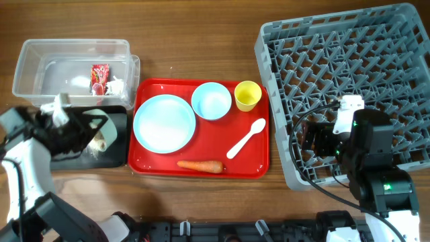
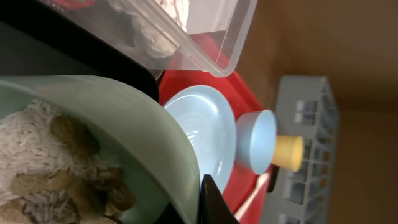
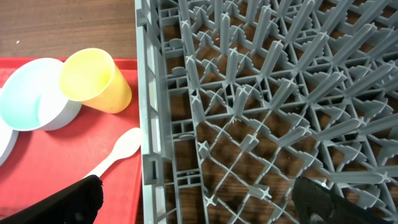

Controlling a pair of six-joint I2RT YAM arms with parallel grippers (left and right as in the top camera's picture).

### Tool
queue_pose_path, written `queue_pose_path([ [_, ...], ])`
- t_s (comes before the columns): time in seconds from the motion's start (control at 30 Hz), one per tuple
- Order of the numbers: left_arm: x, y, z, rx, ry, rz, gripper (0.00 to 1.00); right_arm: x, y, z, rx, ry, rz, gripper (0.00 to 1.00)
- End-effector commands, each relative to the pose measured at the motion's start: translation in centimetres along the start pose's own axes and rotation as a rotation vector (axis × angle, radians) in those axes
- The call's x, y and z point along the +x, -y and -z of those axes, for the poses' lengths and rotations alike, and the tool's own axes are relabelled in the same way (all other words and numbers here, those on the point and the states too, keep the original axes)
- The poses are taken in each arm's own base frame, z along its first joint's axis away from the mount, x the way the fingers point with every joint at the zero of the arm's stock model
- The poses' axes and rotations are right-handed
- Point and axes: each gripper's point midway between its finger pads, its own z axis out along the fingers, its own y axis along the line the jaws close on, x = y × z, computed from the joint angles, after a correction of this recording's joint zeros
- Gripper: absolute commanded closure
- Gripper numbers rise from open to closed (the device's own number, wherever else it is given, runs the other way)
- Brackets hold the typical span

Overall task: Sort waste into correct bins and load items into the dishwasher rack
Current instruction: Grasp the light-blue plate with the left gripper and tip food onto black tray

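Two bins sit at the left of the wooden counter (image 1: 201,40): a clear plastic rectangular tub (image 1: 30,54) and, just in front of it, a shallow black rectangular tray (image 1: 118,153). In the tub we see a small red printed snack wrapper (image 1: 99,76) and a crumpled white tissue (image 1: 116,85), side by side.

We log the left pincer (image 1: 86,129) clamped on the rim of a round pale green bowl (image 1: 98,132), held tilted over the black tray. From the left wrist, one black finger (image 2: 214,202) lies against the bowl's outer rim. Whitish rice-like food scraps (image 2: 37,140) with brown lumps lie inside the bowl.

Middle of the counter: a large red serving tray (image 1: 259,161). It carries a round light blue plate (image 1: 164,123), a light blue bowl (image 1: 211,101), a small yellow cup (image 1: 247,95) just beside that bowl, a white spoon (image 1: 246,138) and a small orange carrot (image 1: 200,165) along the near edge.

Right: a large square grey plastic dishwasher rack (image 1: 349,54), close against the red tray. The right pincer (image 3: 199,208) hangs over the rack's near left part, fingers (image 3: 68,202) spread wide apart, gripping nothing.
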Motion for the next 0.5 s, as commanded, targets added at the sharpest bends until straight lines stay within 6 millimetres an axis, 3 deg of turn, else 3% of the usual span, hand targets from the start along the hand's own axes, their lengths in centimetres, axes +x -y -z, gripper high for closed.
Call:
queue_pose_path([
  [0.0, -0.6, 2.2, 2.6, 0.300, 0.115, -0.066, 0.96, -0.7, -0.1, 0.3, -0.008, 0.017, -0.020, 0.00],
  [0.1, -0.7, 2.4, 3.9, 0.383, 0.182, -0.097, 0.96, -0.7, -0.1, 0.3, -0.007, 0.017, -0.019, 0.00],
  [0.47, -0.4, 2.0, 3.6, 0.381, 0.211, -0.196, 0.96, -0.7, -0.1, 0.3, -0.008, 0.017, -0.019, 0.00],
])
